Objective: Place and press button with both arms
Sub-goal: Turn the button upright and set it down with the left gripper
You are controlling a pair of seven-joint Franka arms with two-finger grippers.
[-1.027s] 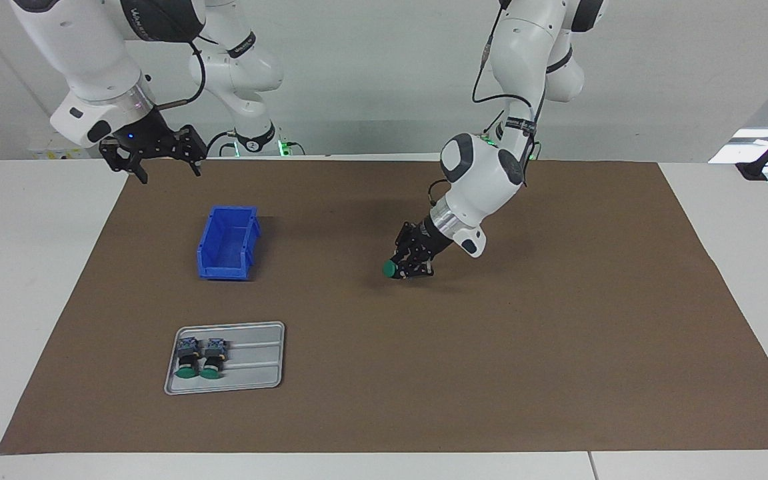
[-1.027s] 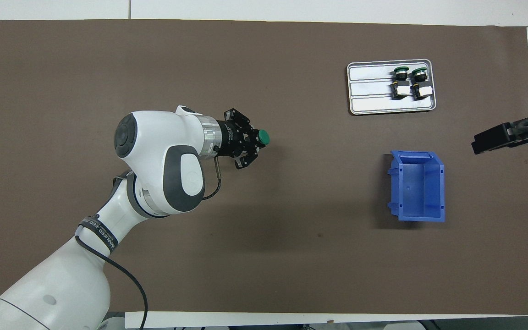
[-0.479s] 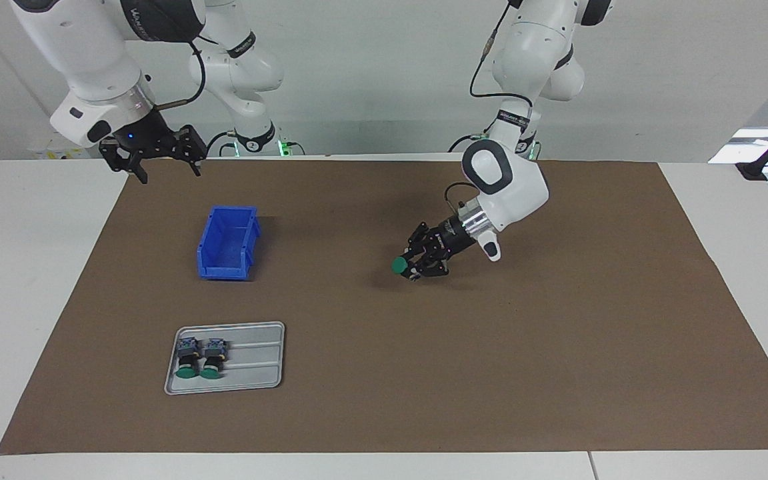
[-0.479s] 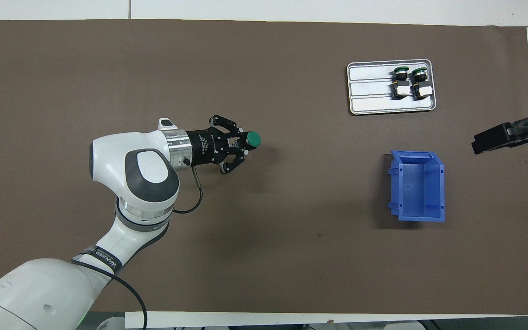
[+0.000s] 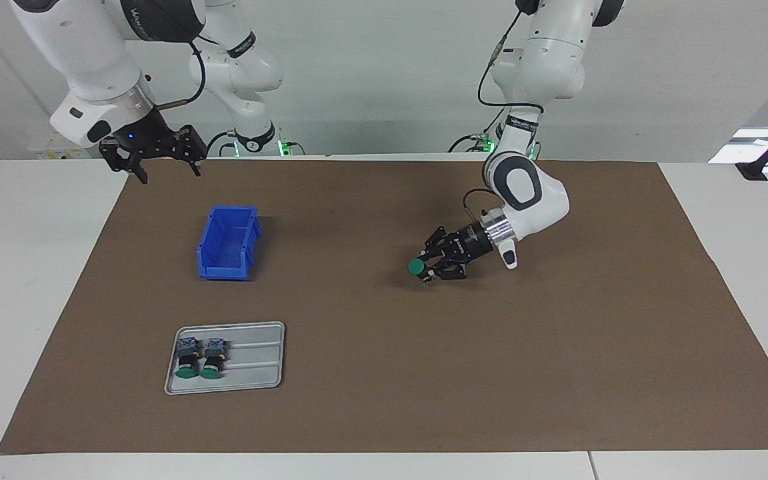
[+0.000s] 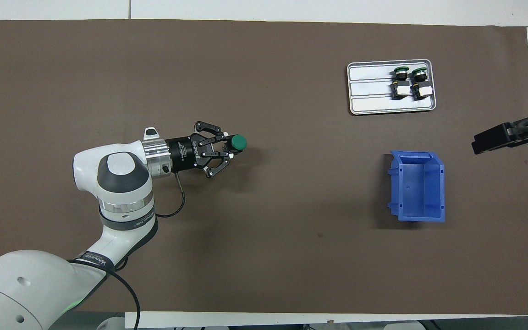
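Note:
My left gripper [image 5: 427, 268] [image 6: 227, 147] is shut on a button [image 5: 415, 267] [image 6: 239, 142], whose round green cap points toward the right arm's end of the table. The gripper lies almost level, low over the middle of the brown mat; whether the button touches the mat I cannot tell. Two more buttons [image 5: 200, 360] [image 6: 409, 81] lie side by side in a grey tray [image 5: 254, 360] [image 6: 369, 89]. My right gripper [image 5: 169, 173] [image 6: 497, 136] hangs open and empty, high over the mat's edge by the blue bin, and that arm waits.
An empty blue bin [image 5: 227, 243] [image 6: 417, 185] stands on the mat [image 5: 384, 400] at the right arm's end, nearer to the robots than the tray. White table surface borders the mat on all sides.
The left arm has drawn back toward its own end of the table, carrying the button with it, and its wrist has turned closer to level. The right arm has not moved.

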